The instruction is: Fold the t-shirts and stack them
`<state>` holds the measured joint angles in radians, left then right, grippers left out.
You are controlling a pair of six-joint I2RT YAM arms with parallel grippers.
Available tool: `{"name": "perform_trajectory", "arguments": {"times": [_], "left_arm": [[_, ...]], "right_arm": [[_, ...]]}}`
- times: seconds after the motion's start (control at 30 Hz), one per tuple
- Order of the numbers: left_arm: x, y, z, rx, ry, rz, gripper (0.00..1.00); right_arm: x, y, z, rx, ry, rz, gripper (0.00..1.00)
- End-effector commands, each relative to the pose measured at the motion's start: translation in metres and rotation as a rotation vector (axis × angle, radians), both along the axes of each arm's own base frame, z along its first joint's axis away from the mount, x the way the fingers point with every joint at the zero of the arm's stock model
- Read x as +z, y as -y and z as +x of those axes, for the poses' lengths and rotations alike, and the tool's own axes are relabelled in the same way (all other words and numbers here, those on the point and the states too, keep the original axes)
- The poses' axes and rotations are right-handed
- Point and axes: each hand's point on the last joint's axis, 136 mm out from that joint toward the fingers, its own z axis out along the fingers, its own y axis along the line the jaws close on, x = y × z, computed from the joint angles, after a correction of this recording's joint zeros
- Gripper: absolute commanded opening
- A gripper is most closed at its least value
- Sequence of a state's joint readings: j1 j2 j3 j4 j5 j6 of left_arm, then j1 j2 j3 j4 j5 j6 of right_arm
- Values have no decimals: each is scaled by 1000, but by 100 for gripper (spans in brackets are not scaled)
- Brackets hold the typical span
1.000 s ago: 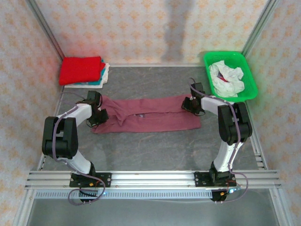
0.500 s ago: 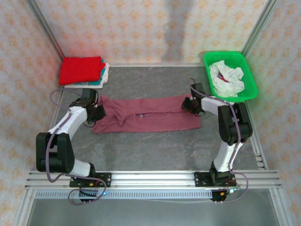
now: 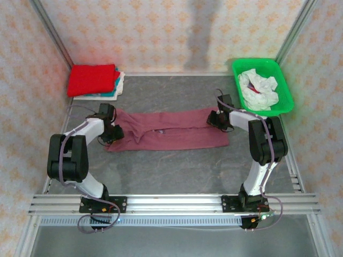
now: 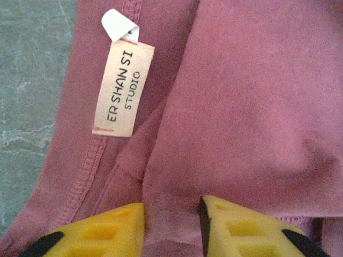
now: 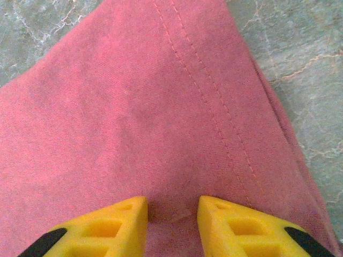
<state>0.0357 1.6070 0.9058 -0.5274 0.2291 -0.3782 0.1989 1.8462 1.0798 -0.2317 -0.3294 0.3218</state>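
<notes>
A maroon t-shirt [image 3: 171, 133] lies folded into a long strip across the middle of the table. My left gripper [image 3: 114, 133] is down on its left end, by the collar. In the left wrist view the neck label [image 4: 123, 91] shows, and the yellow fingers of the left gripper [image 4: 171, 225] stand apart with a ridge of maroon cloth [image 4: 252, 107] between them. My right gripper [image 3: 216, 119] rests on the strip's right end. In the right wrist view the right gripper [image 5: 172, 219] is open over flat maroon cloth [image 5: 134, 107] near the hem.
A folded bright red t-shirt [image 3: 92, 78] tops a stack at the back left, with teal [image 3: 110, 94] and white [image 3: 121, 81] edges under it. A green basket [image 3: 286, 91] at the back right holds crumpled white cloth [image 3: 257, 88]. Walls close in on both sides.
The left gripper's jaws have parted from shut. The left arm swung out to the left half a second ago and is back in; the right arm stayed put.
</notes>
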Motion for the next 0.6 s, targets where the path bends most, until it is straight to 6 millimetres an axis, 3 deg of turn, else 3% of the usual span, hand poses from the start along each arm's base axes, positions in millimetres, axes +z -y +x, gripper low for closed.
{"name": "perform_trajectory", "arguments": {"times": [0.0, 0.27, 0.57], "left_arm": [[-7, -3, -1, 6, -4, 4, 23], [-5, -7, 0, 5, -1, 28, 0], [28, -12, 0, 34, 74, 49, 0]], "right_arm": [[-32, 7, -32, -16, -138, -23, 32], [-32, 7, -32, -16, -138, -21, 32], [-32, 7, -32, -16, -140, -21, 32]]}}
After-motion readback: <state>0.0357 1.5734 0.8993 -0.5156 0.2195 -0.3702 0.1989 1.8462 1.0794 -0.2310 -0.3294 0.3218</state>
